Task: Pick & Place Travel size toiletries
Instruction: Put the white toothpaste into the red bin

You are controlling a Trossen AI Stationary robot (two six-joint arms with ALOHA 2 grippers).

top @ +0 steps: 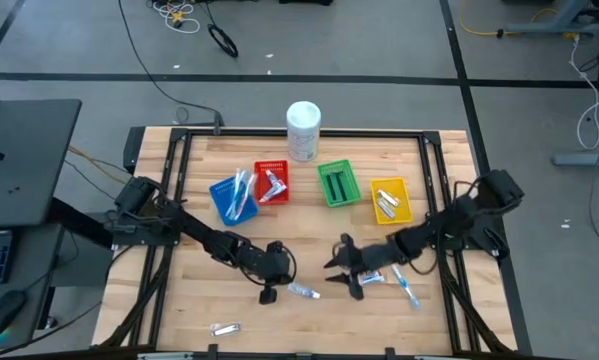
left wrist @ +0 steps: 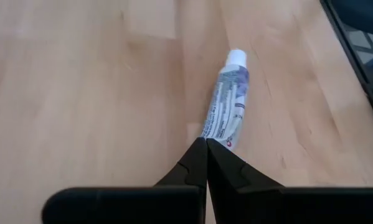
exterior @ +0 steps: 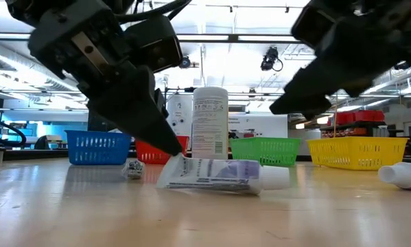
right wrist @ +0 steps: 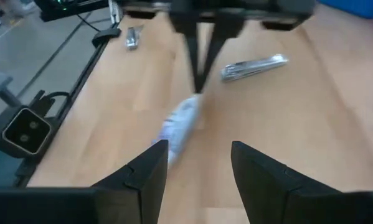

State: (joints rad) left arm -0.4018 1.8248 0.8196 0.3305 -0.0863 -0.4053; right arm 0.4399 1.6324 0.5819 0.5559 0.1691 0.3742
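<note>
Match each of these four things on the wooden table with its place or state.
Things:
1. tall white cylindrical tub
2. left gripper
3. right gripper
4. yellow plastic basket

Places or states:
A. open, facing a small tube
B. right end of the basket row
C. shut, tips at the flat end of a white toothpaste tube
D. upright behind the baskets

Pairs: 1-D, 2-C, 3-A, 4-B

Grey floor (top: pixel 399 40) surrounds the wooden table (top: pixel 309 320), cables trailing at twelve o'clock. A dark desk (top: pixel 19 150) stands at nine o'clock.
</note>
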